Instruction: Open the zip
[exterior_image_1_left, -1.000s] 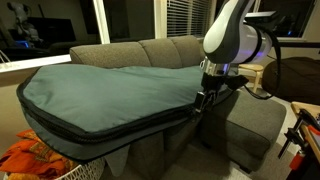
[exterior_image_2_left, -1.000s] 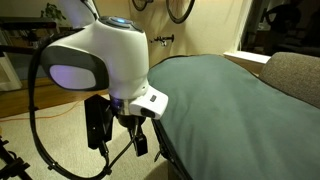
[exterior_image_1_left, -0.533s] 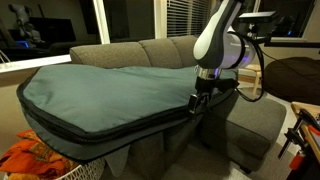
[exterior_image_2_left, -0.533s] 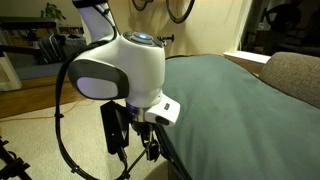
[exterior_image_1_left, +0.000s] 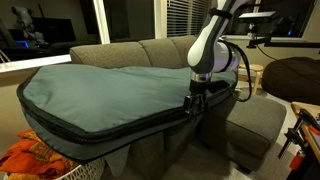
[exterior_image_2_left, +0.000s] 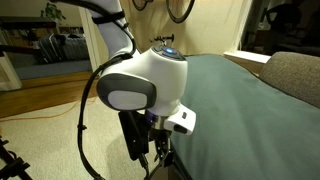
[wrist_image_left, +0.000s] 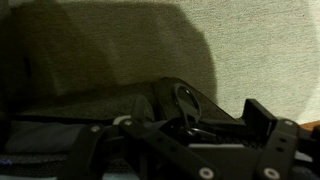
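A very large teal-green padded bag (exterior_image_1_left: 110, 92) lies across a grey sofa (exterior_image_1_left: 150, 50) and also shows in an exterior view (exterior_image_2_left: 240, 100). Its dark zip (exterior_image_1_left: 100, 128) runs along the bag's side edge towards my gripper. My gripper (exterior_image_1_left: 197, 98) is at the end of the bag's edge, pointing down, and shows below the white wrist in an exterior view (exterior_image_2_left: 150, 158). In the dark wrist view a zip pull ring (wrist_image_left: 186, 102) lies just beyond my open fingers (wrist_image_left: 195, 125), with nothing gripped.
An orange cloth (exterior_image_1_left: 35, 158) lies in a white basket in front of the bag. A grey ottoman (exterior_image_1_left: 255, 120) stands beside the arm. A black cable (exterior_image_2_left: 85, 140) loops from the wrist. Pale carpet (wrist_image_left: 250, 40) fills the top of the wrist view.
The arm has shifted closer along the bag's edge and lower, bringing the gripper onto the zip end. The bag has not moved.
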